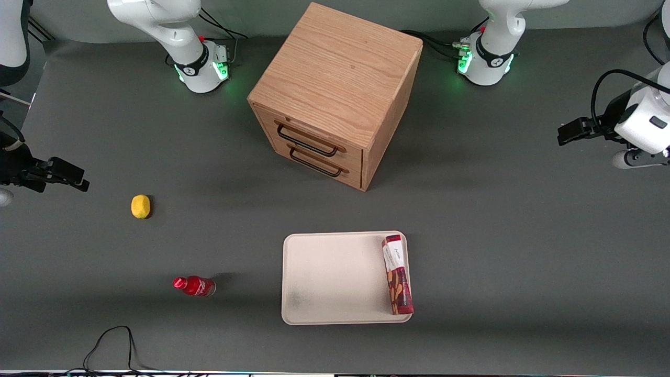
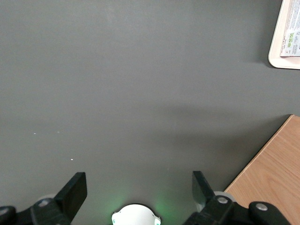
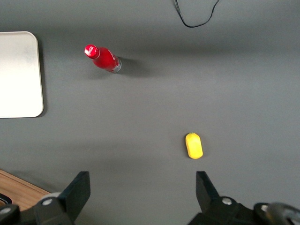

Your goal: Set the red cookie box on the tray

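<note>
The red cookie box [image 1: 398,275] lies flat in the cream-white tray [image 1: 330,277], along the tray's short rim toward the working arm's end, its white label end pointing at the cabinet. A corner of the tray [image 2: 281,51] with the box's label end [image 2: 291,40] shows in the left wrist view. My left gripper [image 1: 568,132] hangs high over the table at the working arm's end, well away from the tray. It is open, with grey table and a white robot base between its fingers [image 2: 75,190].
A wooden drawer cabinet [image 1: 335,94] with two black handles stands farther from the front camera than the tray. A small red bottle [image 1: 194,286] and a yellow lemon [image 1: 140,206] lie toward the parked arm's end. A black cable [image 1: 110,345] loops at the near table edge.
</note>
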Robot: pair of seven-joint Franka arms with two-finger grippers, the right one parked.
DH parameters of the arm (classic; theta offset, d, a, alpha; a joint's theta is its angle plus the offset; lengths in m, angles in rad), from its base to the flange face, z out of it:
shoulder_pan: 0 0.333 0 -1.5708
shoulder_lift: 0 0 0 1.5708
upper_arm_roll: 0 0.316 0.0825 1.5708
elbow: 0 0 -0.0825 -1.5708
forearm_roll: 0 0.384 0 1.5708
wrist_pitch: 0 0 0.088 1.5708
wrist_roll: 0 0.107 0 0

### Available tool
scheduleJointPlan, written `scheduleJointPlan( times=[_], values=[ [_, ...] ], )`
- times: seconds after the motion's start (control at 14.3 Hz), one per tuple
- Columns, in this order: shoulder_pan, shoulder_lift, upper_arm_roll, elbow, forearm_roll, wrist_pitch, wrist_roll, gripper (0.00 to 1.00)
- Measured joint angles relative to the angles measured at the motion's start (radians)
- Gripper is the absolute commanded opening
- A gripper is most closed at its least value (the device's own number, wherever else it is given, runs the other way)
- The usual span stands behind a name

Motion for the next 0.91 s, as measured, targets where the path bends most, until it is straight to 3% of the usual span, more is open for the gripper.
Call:
scheduleJointPlan(
  times=[0.42,0.91],
  values=[
    [0.086,0.001,-0.063,0.002,0.000,-0.005,0.001,1.00],
    [0.142,0.012,-0.071,0.002,0.001,-0.022,0.005,1.00]
  ],
)
